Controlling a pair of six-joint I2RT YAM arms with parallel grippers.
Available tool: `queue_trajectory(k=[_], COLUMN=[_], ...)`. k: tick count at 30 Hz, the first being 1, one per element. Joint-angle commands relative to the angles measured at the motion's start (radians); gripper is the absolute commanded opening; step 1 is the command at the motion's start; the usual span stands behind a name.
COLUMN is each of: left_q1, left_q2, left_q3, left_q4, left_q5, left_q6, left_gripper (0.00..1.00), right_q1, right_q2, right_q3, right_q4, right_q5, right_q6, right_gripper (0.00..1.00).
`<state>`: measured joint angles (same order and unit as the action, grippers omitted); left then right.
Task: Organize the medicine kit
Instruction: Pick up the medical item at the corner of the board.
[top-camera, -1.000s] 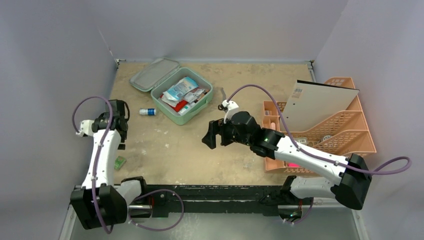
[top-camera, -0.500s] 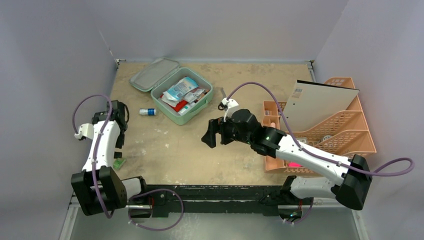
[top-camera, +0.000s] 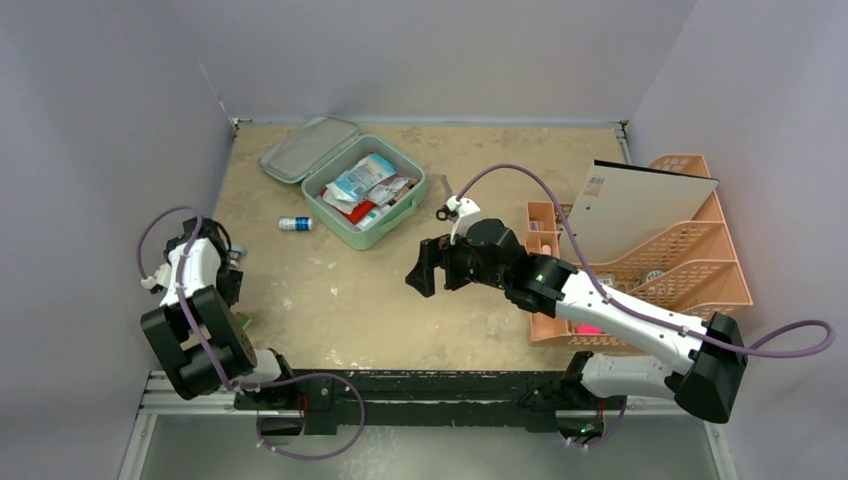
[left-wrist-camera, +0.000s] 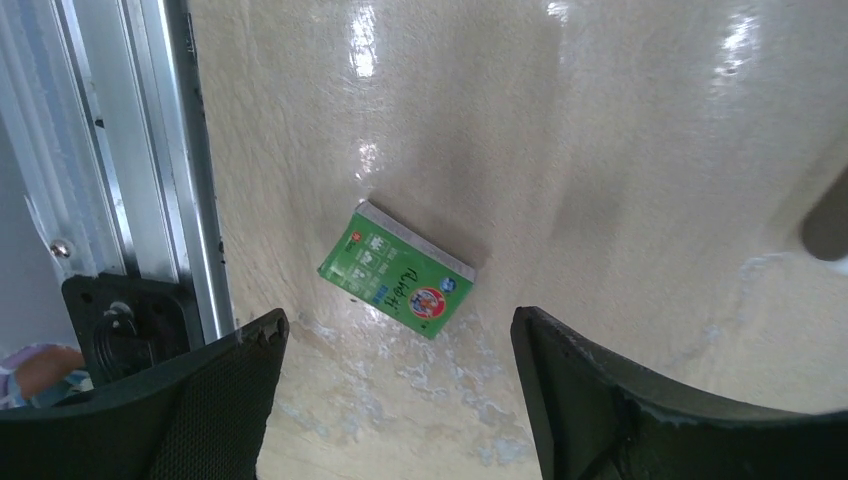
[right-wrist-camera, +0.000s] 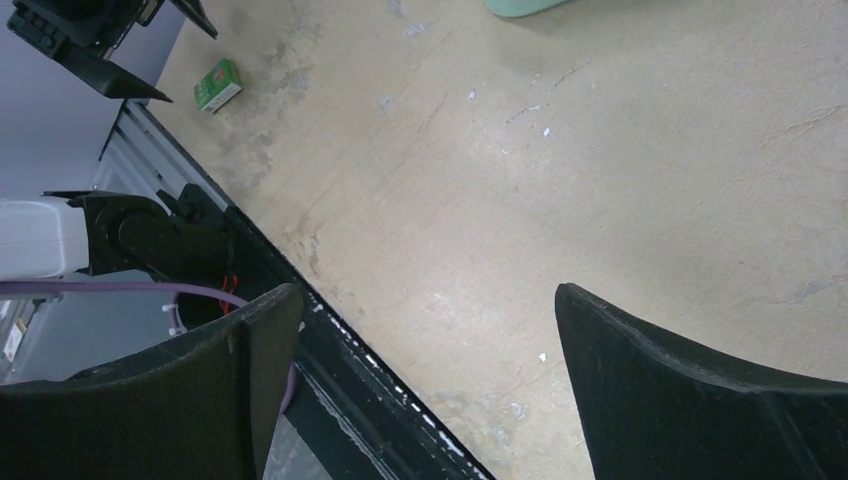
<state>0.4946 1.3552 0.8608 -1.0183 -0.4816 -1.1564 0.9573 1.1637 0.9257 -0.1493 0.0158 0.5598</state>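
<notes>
Hovering left fingers: the left gripper hangs with its black fingers spread wide and nothing between them. It looks down on a small flat green cardboard box without touching it.
Right fingers: the right gripper is spread just as wide and is also empty, held above bare table near the middle.
Green box: it lies flat on the tan table, close to the near-left edge beside the metal rail, well apart from the case.
Medicine kit: the mint-green rounded-square hinged case sits open at the far left of the table. Its lid is laid back and its base holds a heap of packets and sachets.
Loose bottle: a small white bottle with a blue label lies on its side just beside the kit, on its near-left.
Rack: a peach plastic lattice rack stands along the right edge, beyond the right arm.
Just changed: over the last second the left arm has folded back toward its base. Its wrist has come from up near the bottle to a spot above the green box, and the fingers have stayed wide. The right arm has barely shifted.
Meaning for the task: the green box looks like the next item to go in. Descending, closing on it and carrying it to the kit are not yet done, and the bottle also waits outside.
</notes>
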Motion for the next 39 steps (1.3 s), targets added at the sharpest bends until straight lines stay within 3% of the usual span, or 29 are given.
queue_trajectory(k=[1,20,39], left_q1=[0.034,0.078,0.080], left_q2=[0.023,0.087,0.070], left_q3=[-0.037,-0.079,-0.074], left_q4=[0.061,0.197,0.169], left_q5=[0.036,0.137,0.067], left_q6=[0.096,0.268,0.279], left_gripper=[0.80,0.80,0.79], right_q1=[0.004,0.004,0.003], right_q2=[-0.020,-0.027,-0.073], right_q3=[0.042,0.054,0.018], right_q4=[-0.006,-0.011,0.029], right_q5=[0.015,0.028,0.011], right_q6=[-0.019,-0.024,-0.020], right_gripper=[0.99,0.99,0.99])
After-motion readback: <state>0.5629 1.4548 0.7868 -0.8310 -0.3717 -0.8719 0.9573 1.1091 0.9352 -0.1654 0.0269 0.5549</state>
